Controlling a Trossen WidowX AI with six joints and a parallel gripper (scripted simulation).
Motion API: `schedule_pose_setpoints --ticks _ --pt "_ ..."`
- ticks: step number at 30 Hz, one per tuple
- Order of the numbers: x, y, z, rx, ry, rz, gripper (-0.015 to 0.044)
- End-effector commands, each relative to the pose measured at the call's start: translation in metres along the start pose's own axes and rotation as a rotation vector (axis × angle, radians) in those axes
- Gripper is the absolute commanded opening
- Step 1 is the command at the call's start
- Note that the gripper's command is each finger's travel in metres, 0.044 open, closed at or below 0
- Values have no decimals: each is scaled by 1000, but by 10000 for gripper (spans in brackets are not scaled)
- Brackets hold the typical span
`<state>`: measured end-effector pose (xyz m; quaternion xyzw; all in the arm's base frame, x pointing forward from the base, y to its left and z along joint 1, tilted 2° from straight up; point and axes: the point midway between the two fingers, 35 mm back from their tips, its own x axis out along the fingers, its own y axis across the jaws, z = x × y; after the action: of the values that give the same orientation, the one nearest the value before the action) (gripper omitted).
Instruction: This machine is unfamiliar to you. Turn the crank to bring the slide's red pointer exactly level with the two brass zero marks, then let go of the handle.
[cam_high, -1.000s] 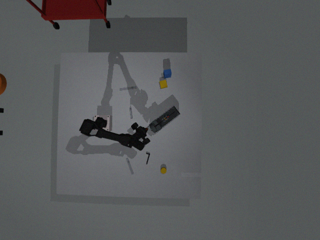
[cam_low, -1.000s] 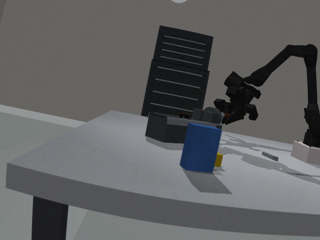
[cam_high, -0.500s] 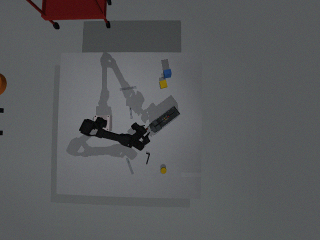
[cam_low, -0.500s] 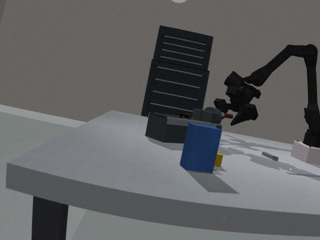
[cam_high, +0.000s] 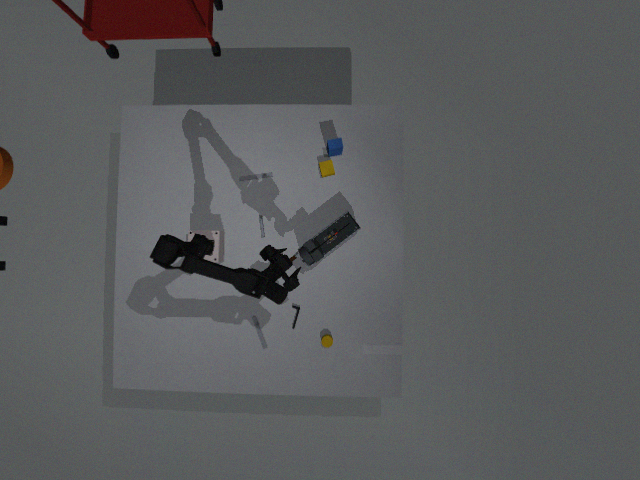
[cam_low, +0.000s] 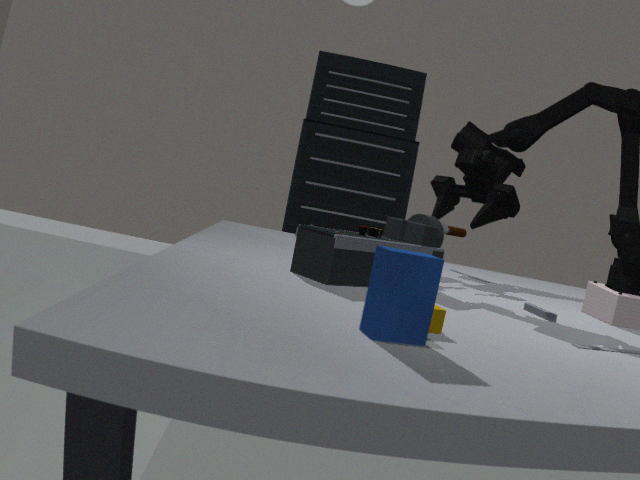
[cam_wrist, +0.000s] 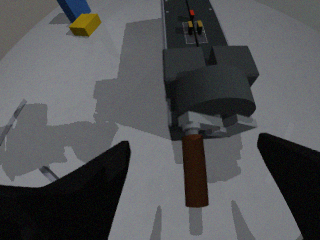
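The dark grey machine (cam_high: 350, 223) (cam_low: 314, 253) (cam_wrist: 216, 31) stands on the table. Its crank's brown handle (cam_low: 456, 231) (cam_wrist: 195, 172) points toward my gripper. My gripper (cam_high: 293, 259) (cam_low: 453, 221) (cam_wrist: 195, 143) is open and empty, its fingers wide apart on either side of the handle and touching nothing. The slide's red pointer (cam_high: 335, 234) (cam_low: 363, 228) (cam_wrist: 192, 13) stands off the two brass zero marks (cam_wrist: 195, 26), on the side farther from the crank. It is not level with them.
A blue block (cam_high: 334, 146) (cam_low: 403, 297) (cam_wrist: 75, 6) and a yellow block (cam_high: 326, 168) (cam_low: 437, 319) (cam_wrist: 85, 25) stand beside the machine. A yellow cylinder (cam_high: 326, 341), a black L-shaped piece (cam_high: 296, 316) and several thin grey bars lie about the table. A red cart (cam_high: 149, 20) stands off the table.
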<state>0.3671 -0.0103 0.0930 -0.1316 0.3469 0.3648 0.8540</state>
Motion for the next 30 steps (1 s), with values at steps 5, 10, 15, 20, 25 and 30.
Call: schedule_pose_setpoints --ticks 5,10,15,20,25,30 --pt "-33 0 33 3 -1 -2 440" --pt "-55 2 52 4 3 4 440" --pt "-45 1 60 21 42 -29 440" --pt "-24 -2 77 59 99 -112 440" --pt "-3 -6 98 144 115 -233 440" --pt "17 -7 125 250 80 -367 440"
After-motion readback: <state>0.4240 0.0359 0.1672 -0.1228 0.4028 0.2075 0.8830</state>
